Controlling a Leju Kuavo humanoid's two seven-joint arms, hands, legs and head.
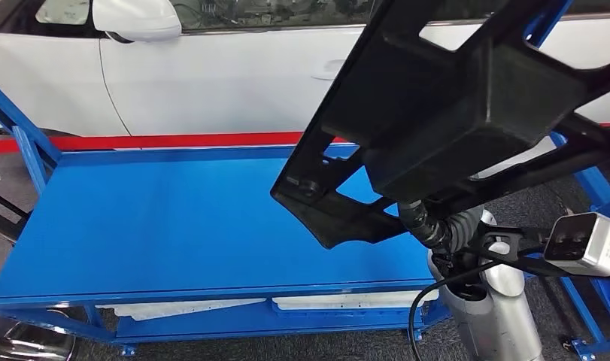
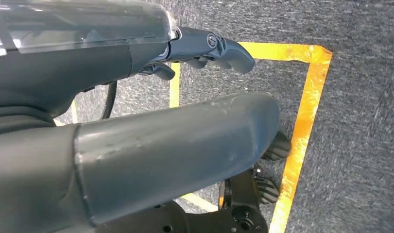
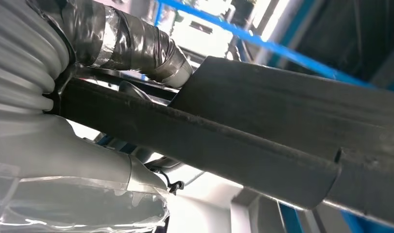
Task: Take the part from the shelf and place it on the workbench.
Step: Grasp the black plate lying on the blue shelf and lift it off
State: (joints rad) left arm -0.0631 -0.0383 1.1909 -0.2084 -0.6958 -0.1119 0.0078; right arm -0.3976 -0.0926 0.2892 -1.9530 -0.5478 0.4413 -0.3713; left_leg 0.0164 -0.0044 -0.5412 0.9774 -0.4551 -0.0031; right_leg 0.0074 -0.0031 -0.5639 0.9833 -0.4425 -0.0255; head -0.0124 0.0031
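Note:
A large black plastic part point(image 1: 452, 98) with ribs and cut-outs hangs tilted over the right end of the blue workbench point(image 1: 174, 218), filling the upper right of the head view. My right hand point(image 1: 435, 226) grips it from below at its lower edge. In the right wrist view, the hand point(image 3: 54, 97) wraps around a dark bar of the part point(image 3: 263, 126), and a tape-wrapped finger point(image 3: 136, 43) lies over it. My left hand point(image 2: 175, 141) hangs over the floor holding nothing, its dark fingers point(image 2: 224, 48) stretched out apart from the thumb.
A white car point(image 1: 211, 68) stands close behind the workbench, above a red stripe point(image 1: 151, 141). Blue frame posts point(image 1: 23, 143) rise at the left and right ends. White sheets point(image 1: 189, 307) lie on the lower shelf. Yellow tape point(image 2: 306, 107) marks the grey carpet.

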